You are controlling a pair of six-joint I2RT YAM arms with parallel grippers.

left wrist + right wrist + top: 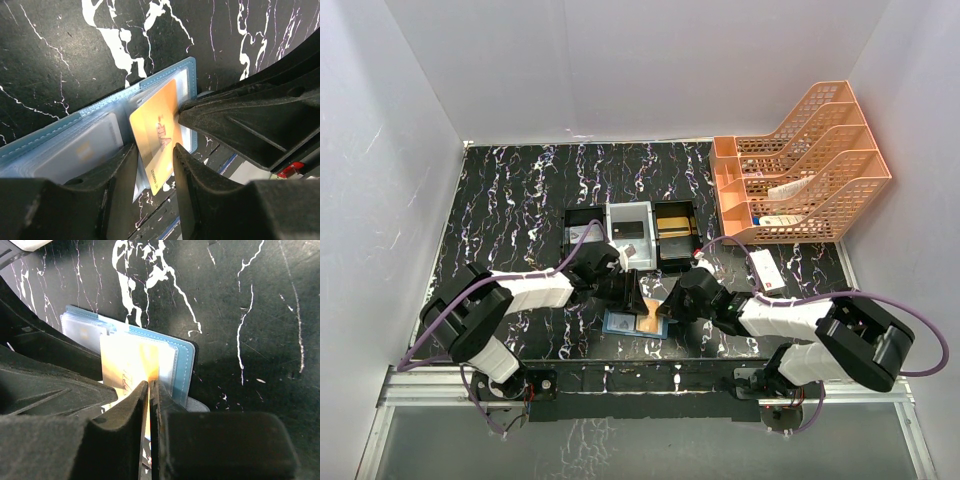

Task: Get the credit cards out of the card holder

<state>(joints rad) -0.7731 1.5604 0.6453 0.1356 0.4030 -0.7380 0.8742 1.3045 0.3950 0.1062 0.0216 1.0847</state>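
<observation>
Now | card holder (183, 365): 1 | gold card (125, 365): 1 | right claw (151, 384) pinching card

The card holder (618, 322) lies on the table (520, 200) before the tray (620, 212), a credit card (650, 318) sticking from it.

Table (520, 210) was viewed from high behind, looking down and forward. Both wrist cameras were held very close, pointed down from opposite sides. Open card holder (620, 322) was shared by all three views
</observation>
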